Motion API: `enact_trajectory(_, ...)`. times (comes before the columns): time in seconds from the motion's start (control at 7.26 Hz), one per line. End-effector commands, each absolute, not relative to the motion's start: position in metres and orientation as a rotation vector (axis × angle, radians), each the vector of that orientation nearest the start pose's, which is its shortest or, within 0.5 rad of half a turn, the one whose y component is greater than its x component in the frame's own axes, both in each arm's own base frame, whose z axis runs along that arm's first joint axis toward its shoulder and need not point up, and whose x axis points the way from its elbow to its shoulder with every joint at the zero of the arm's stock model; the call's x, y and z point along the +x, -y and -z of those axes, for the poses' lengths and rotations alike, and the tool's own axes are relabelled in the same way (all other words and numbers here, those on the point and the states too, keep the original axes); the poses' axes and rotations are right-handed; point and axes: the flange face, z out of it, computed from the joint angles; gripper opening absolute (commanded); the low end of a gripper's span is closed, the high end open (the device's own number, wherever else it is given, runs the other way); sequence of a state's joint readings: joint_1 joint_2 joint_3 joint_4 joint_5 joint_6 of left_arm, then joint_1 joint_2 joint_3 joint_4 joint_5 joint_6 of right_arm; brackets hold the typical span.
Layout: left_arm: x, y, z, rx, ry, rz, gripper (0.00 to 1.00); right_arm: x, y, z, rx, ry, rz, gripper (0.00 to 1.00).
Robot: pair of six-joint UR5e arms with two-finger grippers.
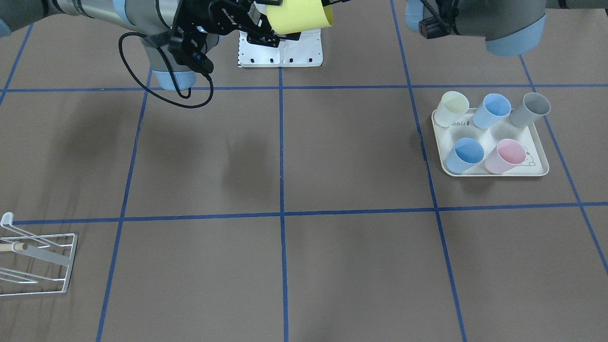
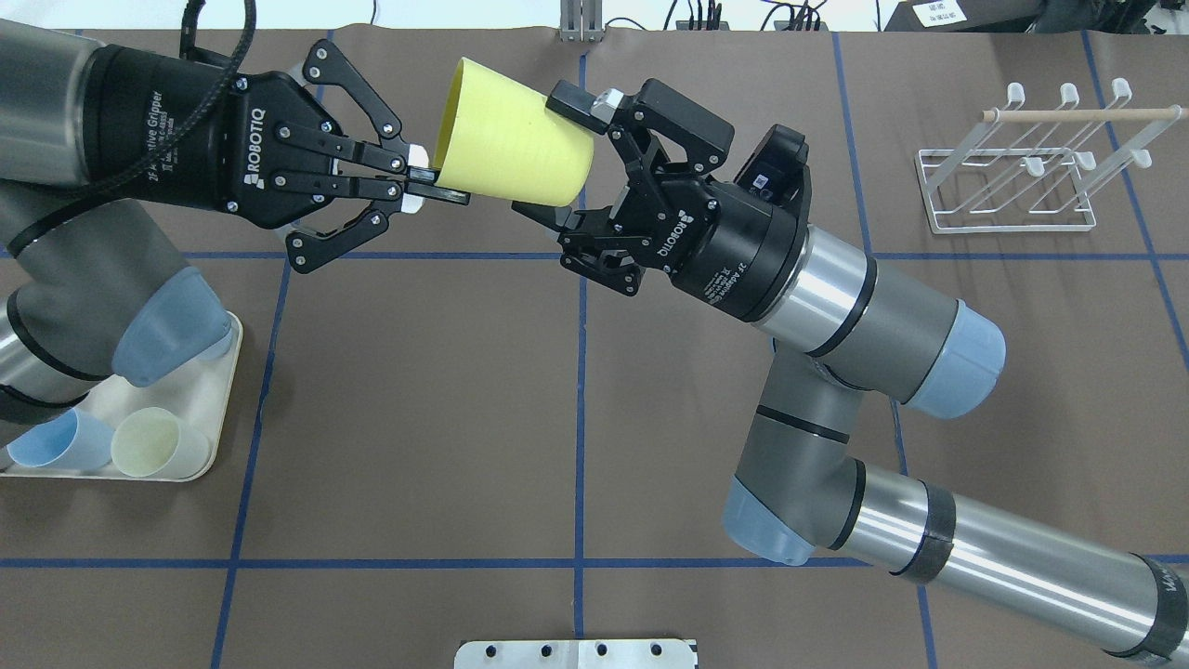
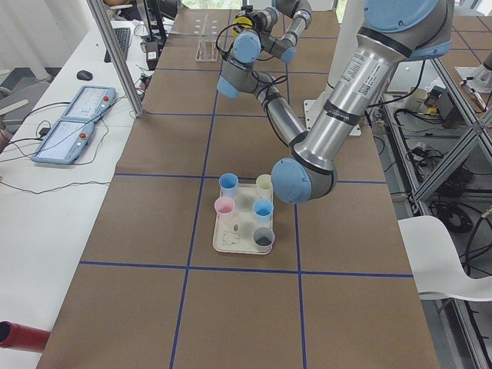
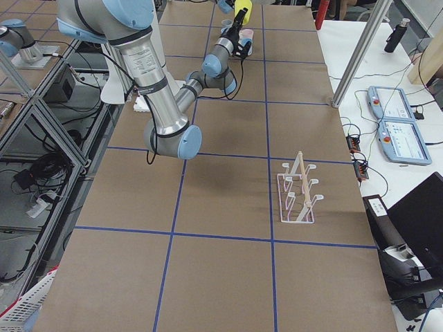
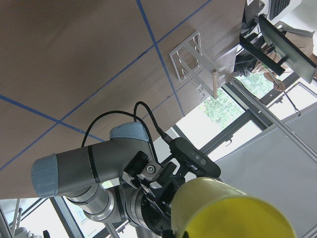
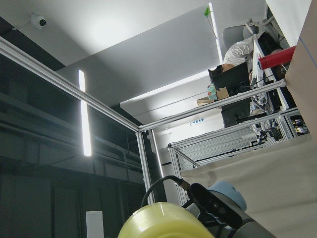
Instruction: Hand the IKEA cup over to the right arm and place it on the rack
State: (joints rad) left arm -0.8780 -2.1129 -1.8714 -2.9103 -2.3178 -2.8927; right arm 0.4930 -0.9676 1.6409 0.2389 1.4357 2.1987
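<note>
Handover is the step I judge to be in hand. The yellow cup point(image 2: 511, 139) is in the air between my two grippers, well apart from the rack point(image 2: 1068, 113), on the side of the rack where my left arm stands. It lies nearly flat. Its long axis runs along the line from one gripper to the other. The open mouth is turned away from the rack and the closed base is turned toward the rack's side.

My left gripper point(image 2: 416, 178) is on the far side of the cup from the rack. Its jaws are narrow and pinch the wall of the cup at the rim. My right gripper point(image 2: 559, 155) is on the rack's side of the cup, so it is the nearer of the two to the rack. Its jaws stand wide, with one finger on each side of the base end. Whether the pads already press on the wall, I cannot tell.

The coming move, I think, turns on this: the base must sit straight between the right fingers when they close, and only after that may the left pinch let go. If the cup sits skew there, it could slip or turn in the grasp.
</note>
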Motion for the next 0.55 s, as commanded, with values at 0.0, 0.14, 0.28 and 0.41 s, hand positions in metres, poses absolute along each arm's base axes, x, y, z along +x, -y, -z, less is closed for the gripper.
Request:
enact_trajectory(0.0, 0.2575, 0.4126, -0.1101, -0.840, -1.876, 0.570, 0.21, -0.3962, 0.3794, -0.1285, 0.155, -3.519, 0.843, 0.48)
enact_trajectory(0.14, 0.2554, 0.4111, -0.1100, -0.831, -1.881, 0.563, 0.60, -0.3956, 0.3791, -0.1281, 0.155, -3.518, 0.841, 0.27)
enact_trajectory(0.28, 0.2548, 0.4104, -0.1106, -0.829, -1.880, 0.563, 1.00, -0.3969, 0.3778, -0.1289, 0.161, -3.521, 0.840, 0.11)
enact_trajectory(0.41, 0.2514, 0.4122, -0.1131, -0.820, -1.883, 0.572, 1.00, -0.3946, 0.3783, -0.1288, 0.156, -3.518, 0.838, 0.10)
